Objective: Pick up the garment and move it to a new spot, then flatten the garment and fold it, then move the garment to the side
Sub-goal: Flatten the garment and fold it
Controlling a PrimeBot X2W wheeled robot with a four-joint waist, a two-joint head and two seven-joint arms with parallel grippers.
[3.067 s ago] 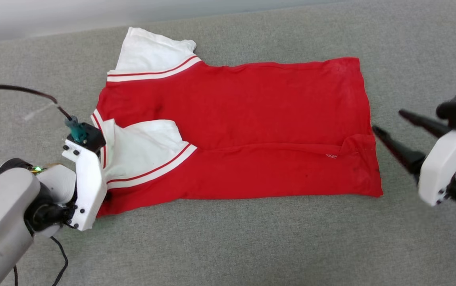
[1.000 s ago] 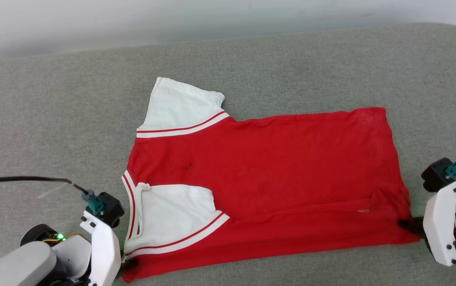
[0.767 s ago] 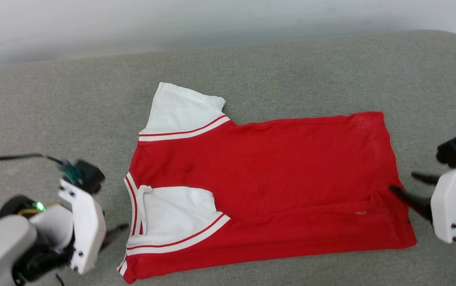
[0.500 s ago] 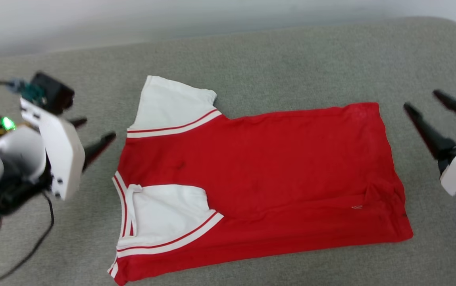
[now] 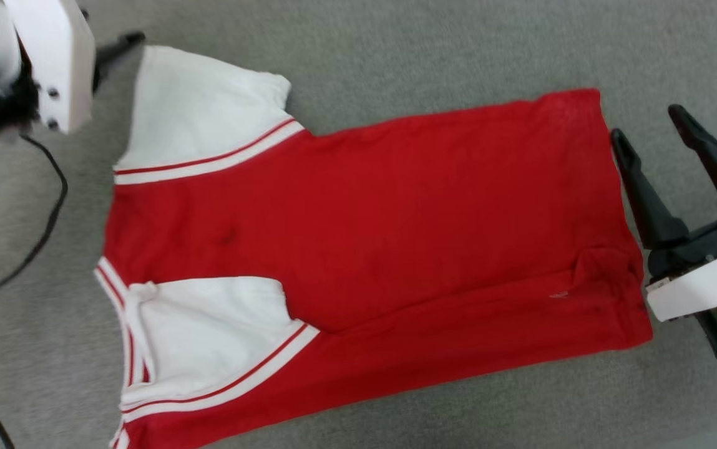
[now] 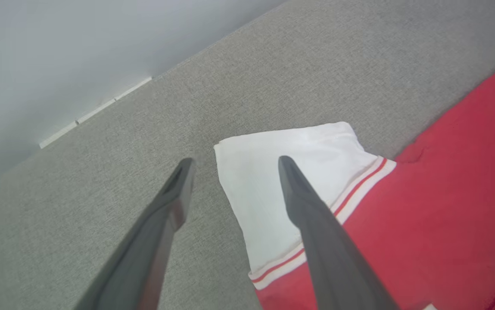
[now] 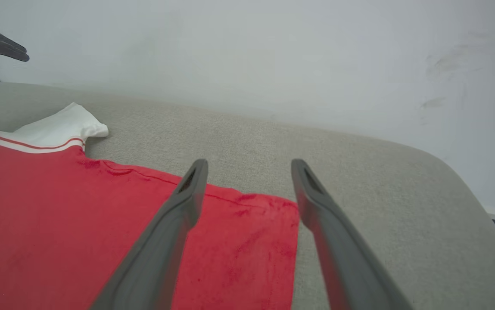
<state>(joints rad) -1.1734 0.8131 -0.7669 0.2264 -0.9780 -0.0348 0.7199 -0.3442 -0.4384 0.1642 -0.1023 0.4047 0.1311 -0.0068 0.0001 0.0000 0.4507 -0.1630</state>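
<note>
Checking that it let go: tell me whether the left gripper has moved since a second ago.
Yes. Against the garment, the left gripper has gone from its near collar-end corner out to the far white sleeve, now open.

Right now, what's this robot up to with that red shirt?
It is folding the garment on a grey padded surface. The near long edge and near sleeve are folded over the body. Both grippers are open and hold nothing: the left gripper hovers at the far white sleeve, the right gripper at the far hem corner.

Garment spread out; R claw open beside.
</note>
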